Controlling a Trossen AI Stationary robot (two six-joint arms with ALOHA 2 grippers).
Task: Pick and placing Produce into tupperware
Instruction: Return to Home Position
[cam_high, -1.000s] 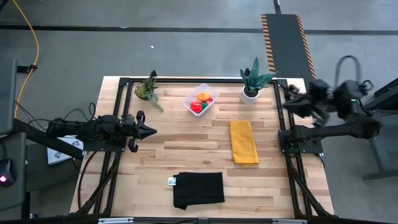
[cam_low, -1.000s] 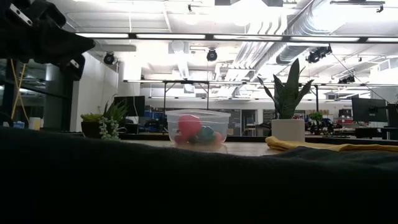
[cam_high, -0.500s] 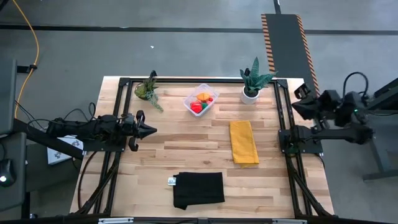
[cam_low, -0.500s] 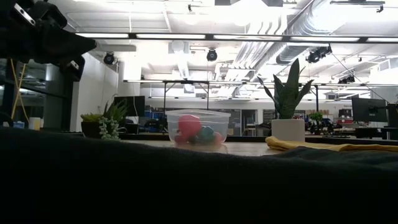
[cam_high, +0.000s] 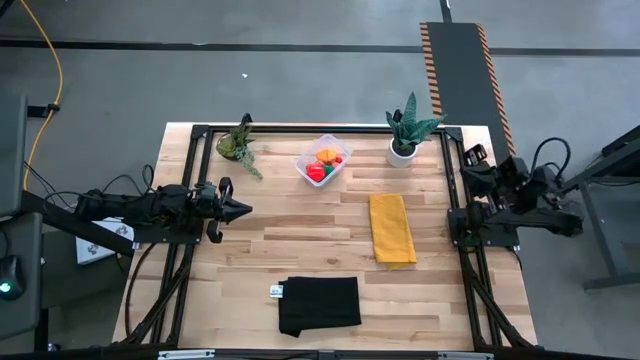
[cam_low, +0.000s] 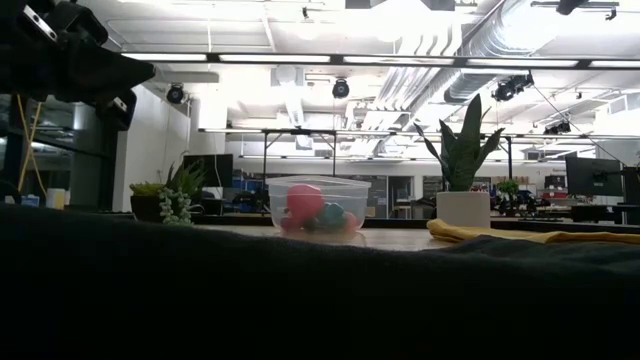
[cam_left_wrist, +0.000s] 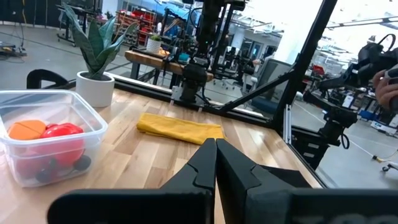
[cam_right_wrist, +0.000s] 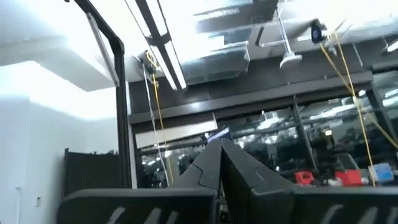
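The tupperware (cam_high: 322, 160) stands at the far middle of the bench (cam_high: 300, 235), between a small leafy plant (cam_high: 238, 143) and a white-potted plant (cam_high: 403, 135). From above, the Produce (cam_high: 318, 170) shows as red and orange pieces inside it. The left wrist view adds a small dark berry on the tub's floor beneath the red piece. The low view shows the tub side-on, with a pink-red lump and something bluish behind its clear wall.

The left claw (cam_high: 246, 210) hangs over the bench's left side, pointing toward the middle. Its fingers are pressed together to a point and carry nothing, which its own wrist view shows most plainly.

The right claw (cam_right_wrist: 220, 144) is likewise pinched together and empty, aimed up at ceiling lights. The high view places the right arm (cam_high: 520, 192) at the bench's right edge.

A yellow cloth (cam_high: 392, 228) lies right of centre and a black cloth (cam_high: 319, 305) lies near the front edge.
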